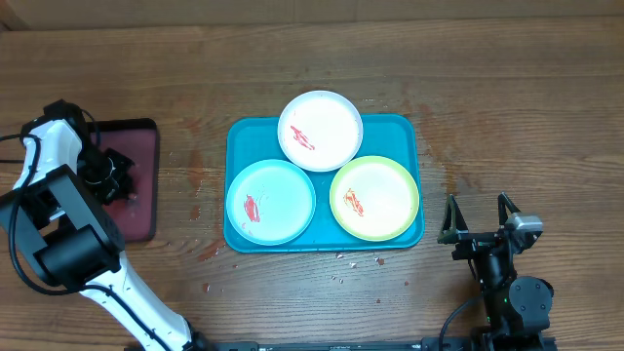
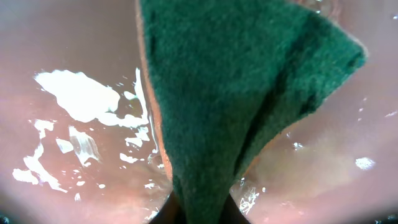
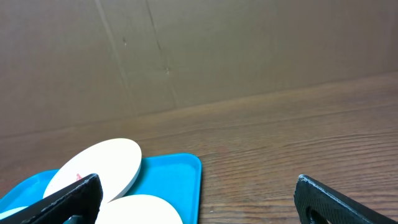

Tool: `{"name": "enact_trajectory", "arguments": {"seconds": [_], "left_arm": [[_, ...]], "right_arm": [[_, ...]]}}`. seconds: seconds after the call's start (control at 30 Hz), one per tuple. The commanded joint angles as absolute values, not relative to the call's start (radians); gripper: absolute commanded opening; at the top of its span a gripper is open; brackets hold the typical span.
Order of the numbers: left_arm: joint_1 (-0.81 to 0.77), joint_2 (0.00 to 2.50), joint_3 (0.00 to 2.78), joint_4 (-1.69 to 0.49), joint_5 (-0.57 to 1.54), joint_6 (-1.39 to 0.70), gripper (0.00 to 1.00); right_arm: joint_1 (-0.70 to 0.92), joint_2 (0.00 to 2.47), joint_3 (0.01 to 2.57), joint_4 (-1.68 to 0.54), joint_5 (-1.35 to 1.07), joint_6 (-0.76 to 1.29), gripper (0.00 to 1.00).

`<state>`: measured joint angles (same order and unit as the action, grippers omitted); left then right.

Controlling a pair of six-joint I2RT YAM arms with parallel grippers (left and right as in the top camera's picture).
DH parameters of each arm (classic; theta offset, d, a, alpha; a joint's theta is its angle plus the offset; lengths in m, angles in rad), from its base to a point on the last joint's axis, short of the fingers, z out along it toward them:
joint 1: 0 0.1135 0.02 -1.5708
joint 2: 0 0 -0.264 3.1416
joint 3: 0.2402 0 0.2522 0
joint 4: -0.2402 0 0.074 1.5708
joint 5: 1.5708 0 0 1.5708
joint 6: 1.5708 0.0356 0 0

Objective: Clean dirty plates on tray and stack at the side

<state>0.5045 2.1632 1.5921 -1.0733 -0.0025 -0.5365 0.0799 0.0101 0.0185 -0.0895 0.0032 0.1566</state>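
The teal tray (image 1: 244,136) holds three plates. The white plate (image 1: 327,122) is at the back with a red smear. The pale blue plate (image 1: 278,195) is front left with a red smear. The yellow-green plate (image 1: 385,190) is front right with an orange smear. My left gripper (image 1: 115,175) is over the maroon tray (image 1: 136,141), shut on a green scouring sponge (image 2: 236,81) that hangs over the wet tray floor (image 2: 74,62). My right gripper (image 1: 478,216) is open and empty, right of the teal tray (image 3: 180,180). The white plate (image 3: 112,162) shows in the right wrist view.
The maroon tray with a black rim sits at the table's left. Small drops and crumbs lie on the wood (image 1: 351,258) in front of the teal tray. A brown cardboard wall (image 3: 186,50) stands behind the table.
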Motion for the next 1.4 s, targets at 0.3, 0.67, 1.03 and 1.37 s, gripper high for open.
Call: {"name": "enact_trajectory", "arguments": {"seconds": [0.3,0.67,1.03,1.37], "left_arm": [[0.503,2.184,1.589,-0.898,-0.109,-0.531,1.0],[0.503,2.184,1.588,-0.847,-0.168,-0.53,0.04],[0.503,2.184,1.588,-1.002,-0.112,-0.53,1.0],[0.503,2.184,1.588,-1.113,-0.007,-0.531,0.09]], "right_arm": [[0.085,0.003,0.008,-0.084,-0.001,0.152,1.0],[0.085,0.003,0.008,-0.084,-0.001,0.152,1.0],[0.085,0.003,0.008,-0.084,-0.001,0.152,1.0],[0.085,0.003,0.008,-0.084,-0.001,0.152,1.0]]}}
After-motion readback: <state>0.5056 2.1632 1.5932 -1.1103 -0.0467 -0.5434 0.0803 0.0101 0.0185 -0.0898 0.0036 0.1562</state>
